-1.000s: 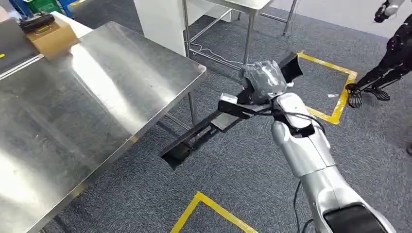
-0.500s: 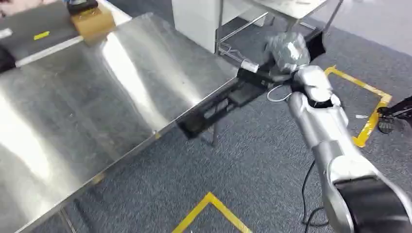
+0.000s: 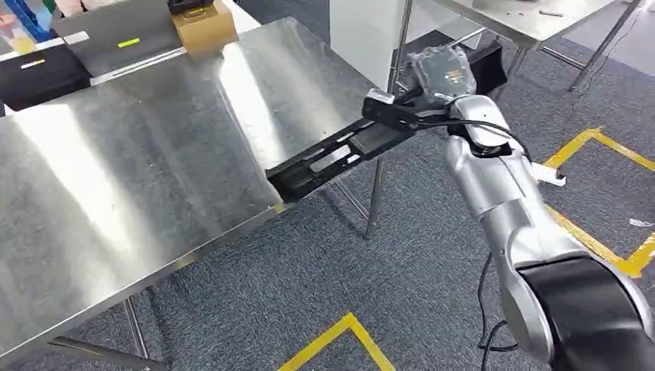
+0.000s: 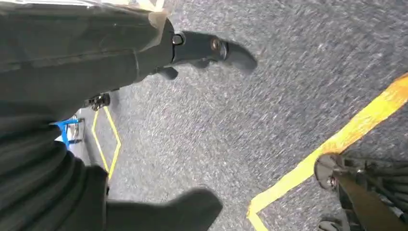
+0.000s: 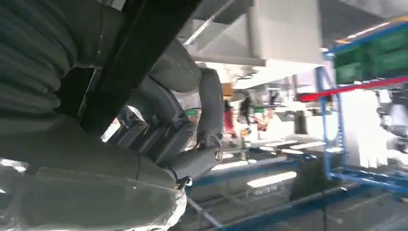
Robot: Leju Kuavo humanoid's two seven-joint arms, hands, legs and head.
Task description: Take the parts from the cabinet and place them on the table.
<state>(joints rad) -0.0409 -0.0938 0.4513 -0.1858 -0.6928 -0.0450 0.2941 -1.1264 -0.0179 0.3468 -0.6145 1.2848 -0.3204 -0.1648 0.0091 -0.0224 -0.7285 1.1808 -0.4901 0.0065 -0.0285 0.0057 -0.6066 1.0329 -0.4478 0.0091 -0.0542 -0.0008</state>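
Observation:
My right hand (image 3: 436, 73), wrapped in a grey cover, grips one end of a long black rail-shaped part (image 3: 340, 154). The part slants down to the left, and its far end lies over the near right edge of the steel table (image 3: 139, 178); I cannot tell whether it touches the top. In the right wrist view the fingers (image 5: 178, 139) curl around the black part (image 5: 139, 53). My left hand (image 4: 96, 62) hangs over grey carpet with its fingers apart and nothing in them.
A cardboard box (image 3: 202, 23), a grey flat panel (image 3: 123, 39) and a black case (image 3: 39, 73) sit at the table's far side. A second steel table (image 3: 525, 19) stands at the back right. Yellow tape (image 3: 595, 193) marks the carpet.
The view has swung, so the table sits more centrally. My right arm has carried the black part from over the floor beside the table to above the table's edge.

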